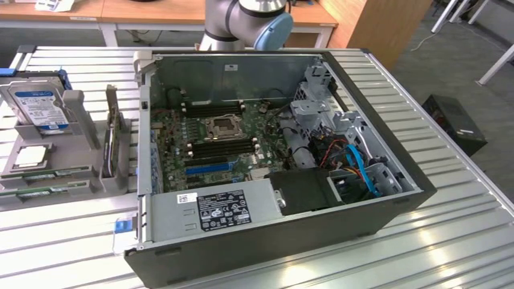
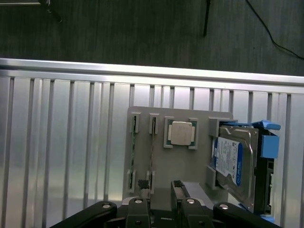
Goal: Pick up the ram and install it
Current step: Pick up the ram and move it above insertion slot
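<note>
Two ram sticks, thin and green, stand on edge in a grey holder [image 2: 190,164]; one ram stick [image 2: 133,152] lies beside the other [image 2: 152,152]. My gripper [image 2: 160,187] hovers above the holder's near end, open, with nothing between its dark fingers [image 2: 142,186]. One finger is roughly above the end of the second stick. In the exterior view the ram [image 1: 48,174] lies in the holder at the exterior view's left. The open computer case [image 1: 386,211] shows the motherboard with long black memory slots [image 1: 221,147].
The holder also carries a square processor [image 2: 180,133], a blue-labelled hard drive [image 2: 232,161] in a blue bracket, and an upright card [image 1: 115,135]. The arm's base [image 1: 245,21] stands behind the case. A blue expansion slot [image 1: 210,167] lies on the motherboard. Everything rests on a ribbed metal table [image 1: 449,241].
</note>
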`<action>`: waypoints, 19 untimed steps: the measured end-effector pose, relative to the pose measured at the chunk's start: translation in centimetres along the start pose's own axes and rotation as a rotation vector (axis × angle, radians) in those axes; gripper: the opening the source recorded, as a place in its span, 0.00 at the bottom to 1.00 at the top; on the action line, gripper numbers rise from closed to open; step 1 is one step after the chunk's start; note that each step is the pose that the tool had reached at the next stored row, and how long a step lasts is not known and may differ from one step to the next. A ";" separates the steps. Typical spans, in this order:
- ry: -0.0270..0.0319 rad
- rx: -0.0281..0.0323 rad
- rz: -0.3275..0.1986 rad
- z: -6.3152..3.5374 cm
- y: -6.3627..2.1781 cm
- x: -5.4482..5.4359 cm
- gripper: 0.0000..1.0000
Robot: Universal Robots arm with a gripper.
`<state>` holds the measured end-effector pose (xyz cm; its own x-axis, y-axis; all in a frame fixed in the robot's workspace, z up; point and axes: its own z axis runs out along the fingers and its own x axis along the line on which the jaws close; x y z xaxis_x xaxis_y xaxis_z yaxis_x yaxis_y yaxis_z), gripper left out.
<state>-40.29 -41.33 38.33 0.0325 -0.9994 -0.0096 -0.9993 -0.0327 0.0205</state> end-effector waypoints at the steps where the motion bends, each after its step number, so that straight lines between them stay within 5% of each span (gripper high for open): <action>1: 0.0000 0.0000 0.000 0.13 0.00 0.0 0.31; 19: 0.0000 0.0002 0.000 2.21 -0.05 0.0 0.31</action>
<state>-40.29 -41.35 36.12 0.0325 -0.9994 -0.0096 -0.9993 -0.0327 0.0203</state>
